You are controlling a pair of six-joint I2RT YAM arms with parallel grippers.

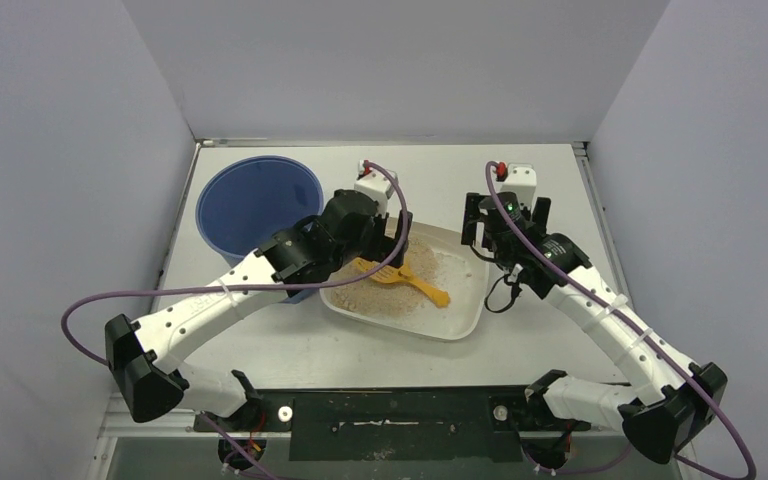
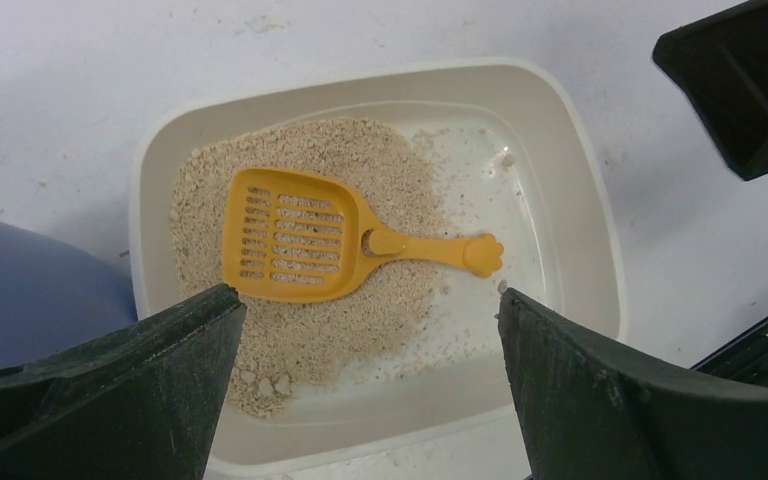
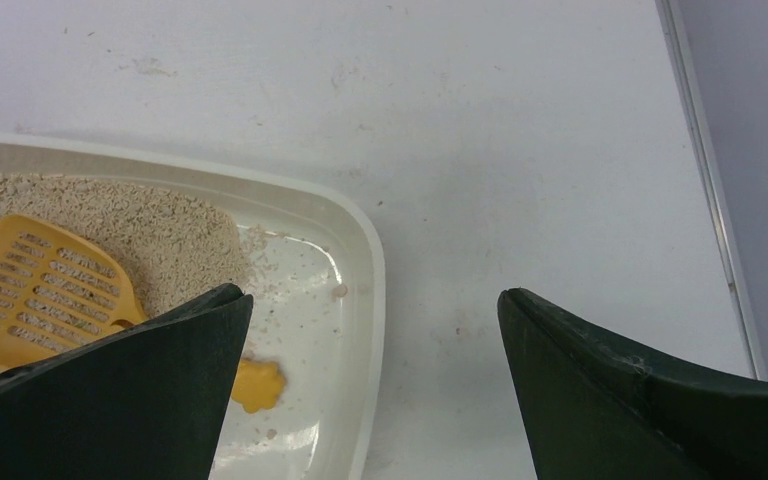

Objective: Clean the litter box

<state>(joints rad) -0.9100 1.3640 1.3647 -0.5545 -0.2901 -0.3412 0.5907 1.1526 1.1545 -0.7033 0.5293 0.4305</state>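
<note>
Left claw (image 2: 365, 298): wide open and empty, it hangs over the litter box, its two dark fingers framing the scoop below.
Right claw (image 3: 372, 298): also wide open and holding nothing, poised above the box's 3 o'clock rim, half over the bare surface (image 1: 380, 350).
Litter box (image 1: 460, 322): a shallow cream tray sits mid-surface between the two arms, with tan granules (image 2: 360, 160) heaped toward its 9 o'clock side and bare plastic toward 3 o'clock.
Scoop (image 2: 295, 237): the orange slotted tool lies flat on the granules. In the top view its long axis runs from 10 o'clock to 4 o'clock, with the head at 10 and the paw-shaped handle end at 4.
Key relation: the scoop lies straight beneath the left claw, while the right claw stands off past the handle's tip at about 1 o'clock. The left arm looks better placed to drop onto the handle, though its fingers would likely need to straddle that slanted axis crosswise.
Bucket (image 1: 258, 200): the tall blue tub waits at 10 o'clock of the box, just beside it. The left arm hides whether they touch.
</note>
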